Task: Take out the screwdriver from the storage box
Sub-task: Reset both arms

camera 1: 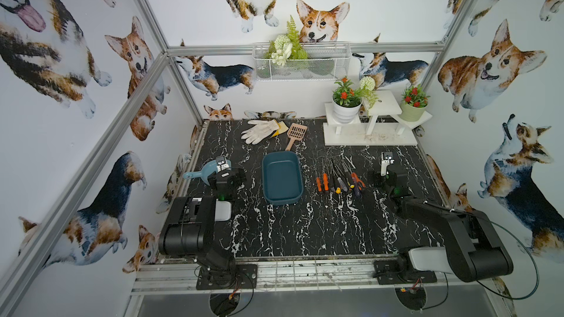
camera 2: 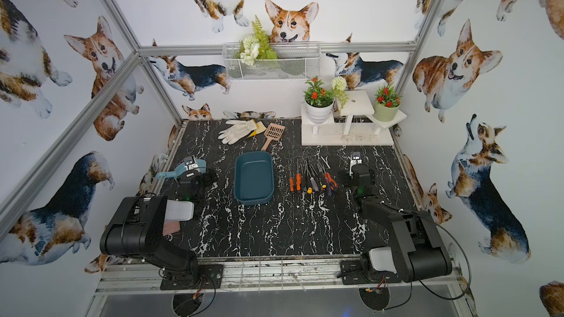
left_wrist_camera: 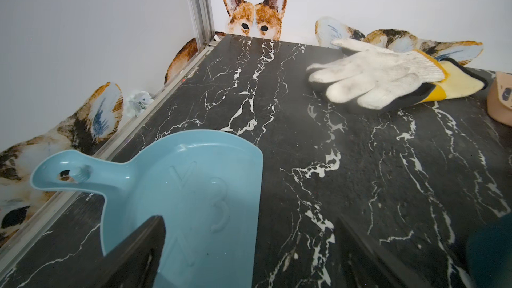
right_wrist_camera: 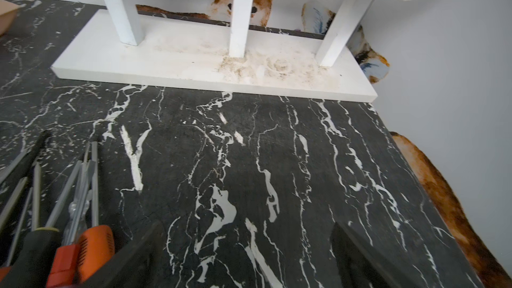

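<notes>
Noting left fingers [camera 1: 221, 162] and right fingers [camera 1: 387, 158] released over desk [camera 1: 305, 233]; we see screwdrivers [camera 1: 338, 178] lying beside the storage box [camera 1: 282, 178].

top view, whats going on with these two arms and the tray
Nothing is held right now. The shallow dark teal plastic storage box sits empty, and the orange- and black-handled screwdrivers lie in a row on the black marbled tabletop beside it. The left gripper is open over a light blue plastic scoop; the right gripper is open beside the screwdrivers.
</notes>
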`<move>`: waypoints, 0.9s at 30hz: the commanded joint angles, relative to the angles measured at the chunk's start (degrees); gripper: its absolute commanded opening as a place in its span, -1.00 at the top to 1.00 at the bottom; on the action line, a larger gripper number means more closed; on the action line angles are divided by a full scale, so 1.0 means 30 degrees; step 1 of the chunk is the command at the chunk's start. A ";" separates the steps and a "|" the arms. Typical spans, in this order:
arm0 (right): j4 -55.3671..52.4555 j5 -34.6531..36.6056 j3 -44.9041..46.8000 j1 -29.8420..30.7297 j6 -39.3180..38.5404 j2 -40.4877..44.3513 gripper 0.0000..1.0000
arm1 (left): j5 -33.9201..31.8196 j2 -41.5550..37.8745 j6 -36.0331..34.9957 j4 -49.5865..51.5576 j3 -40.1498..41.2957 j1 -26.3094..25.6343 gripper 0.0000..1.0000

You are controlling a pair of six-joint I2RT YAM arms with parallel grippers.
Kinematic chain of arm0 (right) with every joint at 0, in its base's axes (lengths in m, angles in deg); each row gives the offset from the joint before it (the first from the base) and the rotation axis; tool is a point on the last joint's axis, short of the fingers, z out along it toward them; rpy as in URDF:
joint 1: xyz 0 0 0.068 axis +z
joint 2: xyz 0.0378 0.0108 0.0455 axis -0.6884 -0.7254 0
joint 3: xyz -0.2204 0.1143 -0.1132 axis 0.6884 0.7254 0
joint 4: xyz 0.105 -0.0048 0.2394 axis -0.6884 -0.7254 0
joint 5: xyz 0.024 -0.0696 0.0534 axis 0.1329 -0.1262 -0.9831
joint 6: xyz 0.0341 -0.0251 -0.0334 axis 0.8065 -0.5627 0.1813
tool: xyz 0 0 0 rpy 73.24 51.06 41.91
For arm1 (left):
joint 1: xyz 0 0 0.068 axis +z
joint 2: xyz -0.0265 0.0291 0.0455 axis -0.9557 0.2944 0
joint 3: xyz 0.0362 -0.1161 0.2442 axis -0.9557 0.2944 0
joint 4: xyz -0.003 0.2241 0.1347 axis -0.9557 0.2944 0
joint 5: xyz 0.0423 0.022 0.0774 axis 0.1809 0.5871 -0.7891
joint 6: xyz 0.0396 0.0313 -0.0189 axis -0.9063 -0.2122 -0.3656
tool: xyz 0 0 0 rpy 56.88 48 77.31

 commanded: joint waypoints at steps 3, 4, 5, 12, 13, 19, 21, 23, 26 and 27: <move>0.1949 -0.0813 0.0281 -0.0092 -0.0514 -0.0221 -0.99 | 0.0055 0.0001 -0.0075 -0.0550 0.0017 0.0034 -1.00; 0.2615 -0.0661 0.0541 -0.0102 -0.0471 -0.0280 -0.99 | 0.0068 0.0009 -0.0078 -0.0559 0.0013 0.0034 -1.00; 0.2844 -0.0428 0.0720 -0.0145 -0.0309 -0.0189 -0.99 | 0.0057 0.0009 -0.0082 -0.0537 0.0010 0.0034 -1.00; 0.5677 -0.1300 0.1940 -0.2159 0.1818 -0.1219 -0.99 | 0.0057 0.0009 -0.0078 -0.0551 0.0017 0.0034 -1.00; 0.6554 -0.1308 0.2046 -0.2165 0.1750 -0.1758 -0.99 | 0.0053 0.0009 -0.0082 -0.0575 0.0013 0.0034 -1.00; 0.5874 -0.1300 0.1610 -0.2528 0.2209 -0.1919 -0.99 | 0.0053 0.0009 -0.0064 -0.0551 0.0016 0.0033 -1.00; 0.5087 -0.1268 0.1477 -0.2531 0.2304 -0.1624 -0.99 | 0.0071 0.0009 -0.0078 -0.0567 0.0017 0.0034 -1.00; 0.5439 -0.0650 0.1544 -0.2534 0.2473 -0.1735 -0.99 | 0.0068 0.0009 -0.0064 -0.0552 0.0017 0.0034 -1.00; 0.5562 0.0946 0.1696 -0.2548 0.3144 -0.1645 -0.99 | 0.0054 0.0009 -0.0080 -0.0571 0.0003 0.0034 -1.00; 0.5487 0.0948 0.1677 -0.2545 0.3202 -0.1639 -0.99 | 0.0055 0.0009 -0.0078 -0.0553 0.0016 0.0012 -1.00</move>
